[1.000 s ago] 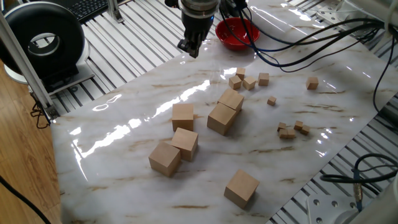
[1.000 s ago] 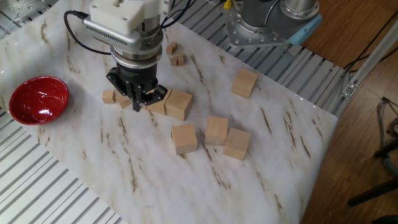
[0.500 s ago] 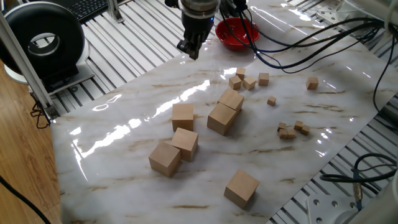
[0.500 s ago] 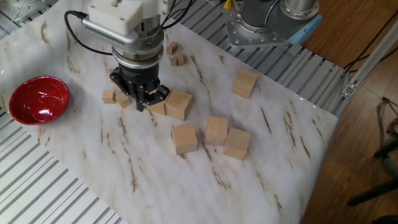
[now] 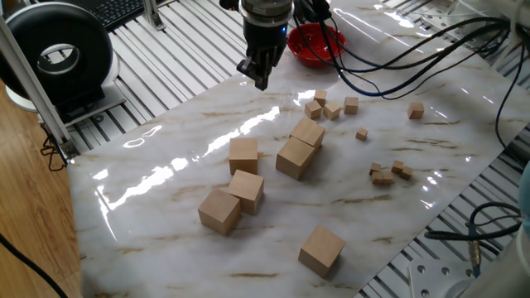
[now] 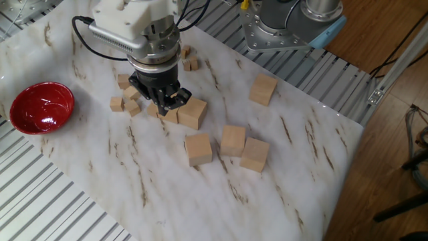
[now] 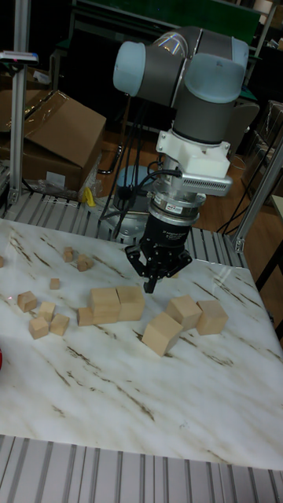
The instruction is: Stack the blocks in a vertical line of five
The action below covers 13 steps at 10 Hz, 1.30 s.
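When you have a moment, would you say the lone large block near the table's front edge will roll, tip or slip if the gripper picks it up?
The block looks like a solid wooden cube resting on a flat face, so it probably won't roll or tip. Its smooth faces may slip slightly in the gripper. On the glossy table it would likely slide when pushed.

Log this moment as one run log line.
gripper: empty, above table | blocks: six, all flat | stack: not started | red bowl: table edge

Marble-patterned table [image 5: 166,174] carries 6 large blocks [image 5: 294,157], none stacked. 2 touch, nearest the gripper [image 5: 262,77]; 3 cluster farther off; 1 lies well apart. Tiny cubes [image 5: 331,108] scattered; red bowl [image 6: 40,107] beside the gripper.
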{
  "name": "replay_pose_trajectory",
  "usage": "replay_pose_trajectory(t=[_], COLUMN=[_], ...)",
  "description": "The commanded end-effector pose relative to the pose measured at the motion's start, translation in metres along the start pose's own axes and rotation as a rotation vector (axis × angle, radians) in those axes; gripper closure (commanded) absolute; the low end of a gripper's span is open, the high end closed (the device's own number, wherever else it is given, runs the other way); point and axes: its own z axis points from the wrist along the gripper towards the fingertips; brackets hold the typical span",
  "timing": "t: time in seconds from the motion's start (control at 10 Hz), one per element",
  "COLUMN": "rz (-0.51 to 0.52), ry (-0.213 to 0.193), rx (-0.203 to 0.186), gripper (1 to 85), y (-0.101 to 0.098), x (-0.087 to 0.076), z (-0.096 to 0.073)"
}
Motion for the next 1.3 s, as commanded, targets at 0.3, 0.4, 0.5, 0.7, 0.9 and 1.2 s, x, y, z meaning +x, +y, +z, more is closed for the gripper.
replay_pose_trajectory(t=[0.3, 0.4, 0.5, 0.7, 0.9, 1.2], rz=[-0.091, -0.137, -0.132, -0.163, -0.299, -0.551], ry=[-0.070, -0.108, -0.087, -0.090, -0.113, -0.162], rx=[0.038, 0.064, 0.087, 0.079, 0.063, 0.133], gripper=[84.7, 84.7, 84.7, 84.7, 84.7, 84.7], y=[-0.010, -0.016, -0.028, -0.049, -0.075, -0.094], x=[-0.018, -0.028, -0.017, 0.006, 0.029, 0.020], z=[-0.002, -0.004, -0.005, -0.005, 0.005, 0.012])
